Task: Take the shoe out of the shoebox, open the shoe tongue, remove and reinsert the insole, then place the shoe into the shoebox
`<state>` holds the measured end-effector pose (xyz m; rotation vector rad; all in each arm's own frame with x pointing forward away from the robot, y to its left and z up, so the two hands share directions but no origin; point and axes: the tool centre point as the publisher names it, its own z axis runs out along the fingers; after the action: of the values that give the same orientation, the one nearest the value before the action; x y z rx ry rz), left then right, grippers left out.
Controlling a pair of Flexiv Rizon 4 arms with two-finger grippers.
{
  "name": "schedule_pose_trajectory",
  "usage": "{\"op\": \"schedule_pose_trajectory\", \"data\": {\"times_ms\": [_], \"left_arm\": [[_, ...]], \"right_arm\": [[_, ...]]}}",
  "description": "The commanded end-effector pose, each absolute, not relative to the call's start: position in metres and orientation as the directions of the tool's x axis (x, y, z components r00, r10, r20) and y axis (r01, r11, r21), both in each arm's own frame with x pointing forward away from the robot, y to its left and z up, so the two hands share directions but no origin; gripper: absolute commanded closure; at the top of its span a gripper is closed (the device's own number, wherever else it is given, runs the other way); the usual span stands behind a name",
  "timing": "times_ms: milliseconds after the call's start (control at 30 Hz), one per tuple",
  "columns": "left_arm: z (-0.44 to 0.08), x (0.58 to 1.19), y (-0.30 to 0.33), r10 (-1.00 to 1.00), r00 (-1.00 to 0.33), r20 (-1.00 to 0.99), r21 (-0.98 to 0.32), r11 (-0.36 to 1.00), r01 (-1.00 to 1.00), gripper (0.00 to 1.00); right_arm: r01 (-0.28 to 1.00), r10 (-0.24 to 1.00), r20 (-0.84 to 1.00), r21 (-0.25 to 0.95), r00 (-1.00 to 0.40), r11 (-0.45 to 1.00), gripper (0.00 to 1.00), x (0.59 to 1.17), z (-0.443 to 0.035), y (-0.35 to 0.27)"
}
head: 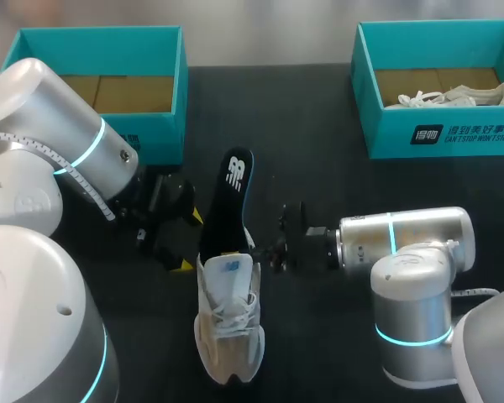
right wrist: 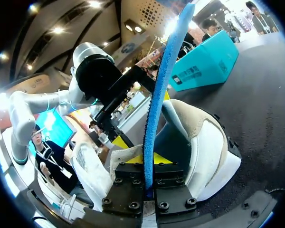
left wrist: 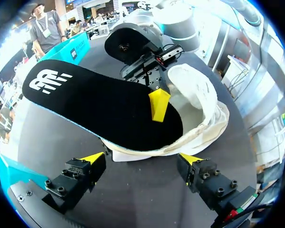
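A black table [head: 336,168] carries two open teal cardboard boxes along its far edge. The left shoebox [head: 164,126] shows only its brown floor, and the right shoebox [head: 454,138] holds a white laced shoe [head: 449,96]. At mid-table lies a cream-and-white mesh sneaker [head: 228,336], toe toward the robot. A long black foam insole [head: 233,193] with a blue underside juts out of its opening, clamped between the fingers of the right gripper [right wrist: 149,159]. The left gripper [left wrist: 141,159] hangs just beside the heel, spread wide, touching nothing.
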<state>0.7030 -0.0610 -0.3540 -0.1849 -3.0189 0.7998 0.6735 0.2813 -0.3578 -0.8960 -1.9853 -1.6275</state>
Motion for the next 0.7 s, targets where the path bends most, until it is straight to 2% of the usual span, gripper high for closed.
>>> {"op": "schedule_pose_trajectory", "data": {"times_ms": [33, 567, 633, 700], "left_arm": [[-0.355, 0.703, -0.061, 0.118, -0.993, -0.018, -0.494, 0.862, 0.112, 0.0], [-0.355, 0.703, -0.061, 0.118, -0.993, -0.018, -0.494, 0.862, 0.112, 0.0], [-0.355, 0.703, -0.061, 0.118, -0.993, -0.018, -0.494, 0.862, 0.112, 0.0], [-0.355, 0.703, -0.061, 0.118, -0.993, -0.018, -0.494, 0.862, 0.112, 0.0]], "right_arm": [[0.703, 0.204, 0.674, 0.695, -0.71, 0.147, 1.0, 0.67, -0.359, 0.284], [0.682, 0.163, 0.663, 0.717, -0.731, 0.14, 1.0, 0.673, -0.351, 0.281], [0.678, 0.169, 0.658, 0.722, -0.734, 0.139, 0.88, 0.673, -0.35, 0.28], [0.676, 0.171, 0.655, 0.725, -0.736, 0.135, 0.82, 0.673, -0.349, 0.28]]}}
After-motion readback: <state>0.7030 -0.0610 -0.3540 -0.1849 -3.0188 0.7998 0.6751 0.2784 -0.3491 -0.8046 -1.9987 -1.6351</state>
